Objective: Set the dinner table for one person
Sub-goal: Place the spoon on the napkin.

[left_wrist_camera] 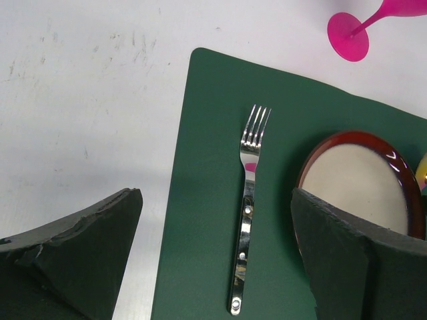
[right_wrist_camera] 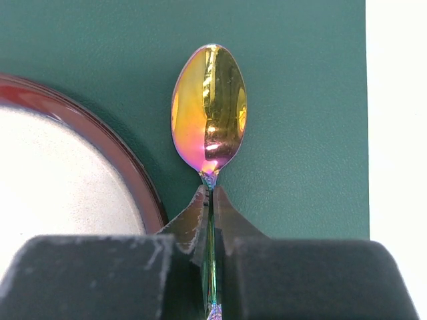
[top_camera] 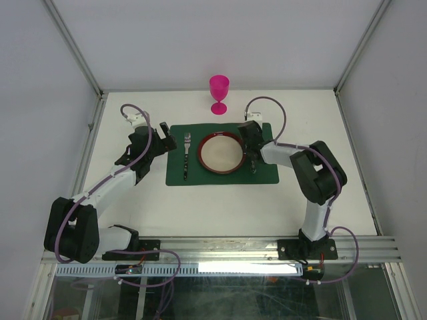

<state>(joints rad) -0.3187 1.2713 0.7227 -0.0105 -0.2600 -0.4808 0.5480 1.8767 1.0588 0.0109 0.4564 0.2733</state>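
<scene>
The table (top_camera: pixel 133 207) is lying long axis left to right, carrying the placemat (top_camera: pixel 200 177) near its middle; the right pincer (right_wrist_camera: pixel 212 200) is clenching the spoon (right_wrist_camera: pixel 209 110) handle over the placemat's right side, bowl pointing far; the left pincer (left_wrist_camera: pixel 215 200) is hovering released above the placemat's left edge, its fingers flanking the fork (left_wrist_camera: pixel 245 220).

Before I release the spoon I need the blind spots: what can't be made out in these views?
- Spoon handle: right wrist view, hidden between the right gripper's shut fingers; contact with the placemat unclear.
- Spoon, top view: mostly covered by the right gripper.
- Goblet bowl: left wrist view, cut off by the top edge.
- Plate's near side: left wrist view, behind the left gripper's finger.
</scene>
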